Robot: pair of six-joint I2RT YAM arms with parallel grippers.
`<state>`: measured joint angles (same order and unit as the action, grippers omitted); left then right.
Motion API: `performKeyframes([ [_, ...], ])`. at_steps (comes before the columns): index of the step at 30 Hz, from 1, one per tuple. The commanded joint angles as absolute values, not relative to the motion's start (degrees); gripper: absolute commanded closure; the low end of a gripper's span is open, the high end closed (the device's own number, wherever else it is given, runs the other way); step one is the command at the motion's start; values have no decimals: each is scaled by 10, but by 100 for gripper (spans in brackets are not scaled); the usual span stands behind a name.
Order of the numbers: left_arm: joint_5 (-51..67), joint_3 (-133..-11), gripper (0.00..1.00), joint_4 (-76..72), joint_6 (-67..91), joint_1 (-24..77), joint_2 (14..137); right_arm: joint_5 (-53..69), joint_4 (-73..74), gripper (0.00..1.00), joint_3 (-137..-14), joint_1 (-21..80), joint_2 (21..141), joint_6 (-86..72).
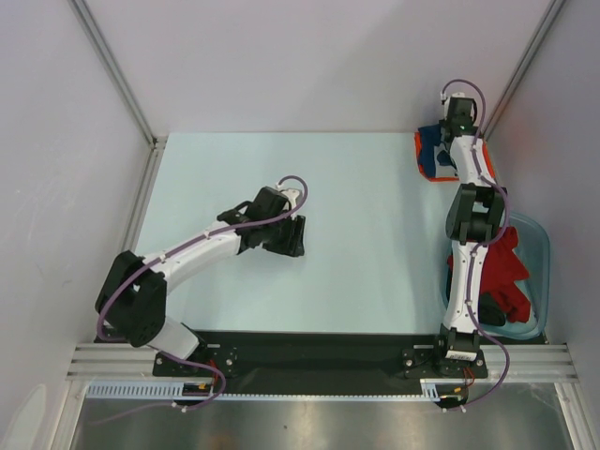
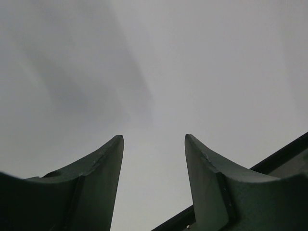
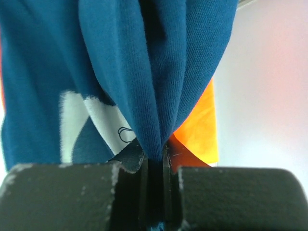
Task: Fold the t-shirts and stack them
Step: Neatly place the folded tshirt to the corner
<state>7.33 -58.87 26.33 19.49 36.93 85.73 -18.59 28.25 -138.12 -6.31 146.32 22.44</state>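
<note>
A navy blue t-shirt [image 1: 441, 148] with a white printed graphic lies bunched on a bright orange t-shirt [image 1: 424, 161] at the far right of the table. My right gripper [image 1: 457, 141] is shut on a fold of the navy shirt [image 3: 159, 82], with the orange shirt [image 3: 199, 130] showing behind it. A red t-shirt [image 1: 506, 262] and a dark one [image 1: 495, 305] lie in the tub. My left gripper [image 1: 298, 238] is open and empty over the middle of the table; its fingers [image 2: 103, 163] stand apart.
A clear bluish plastic tub [image 1: 538, 244] stands at the right edge, beside the right arm's base. White enclosure walls with metal posts [image 1: 117, 75] stand around the light table [image 1: 281, 178]. A black strip [image 1: 309, 352] runs along the near edge.
</note>
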Motion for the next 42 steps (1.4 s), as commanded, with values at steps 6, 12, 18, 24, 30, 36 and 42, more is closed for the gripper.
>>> performKeyframes([
  [6,84,-625,41,260,194,365,869,-187,225,100,-1396,-72,1481,217],
  [12,83,-617,41,267,199,365,865,-282,137,44,-1383,-76,1514,236],
  [18,73,-619,41,286,209,365,842,-290,152,28,-1460,-76,1504,206],
  [24,57,-644,41,307,228,365,812,-314,160,0,-1438,-52,1429,205],
  [30,55,-642,41,327,257,366,768,-286,232,0,-1414,-48,1375,152],
  [36,42,-647,41,367,258,365,727,-158,325,21,-1366,-26,1333,57],
  [42,38,-638,41,377,251,365,686,36,338,97,-1284,-54,1313,-81],
])
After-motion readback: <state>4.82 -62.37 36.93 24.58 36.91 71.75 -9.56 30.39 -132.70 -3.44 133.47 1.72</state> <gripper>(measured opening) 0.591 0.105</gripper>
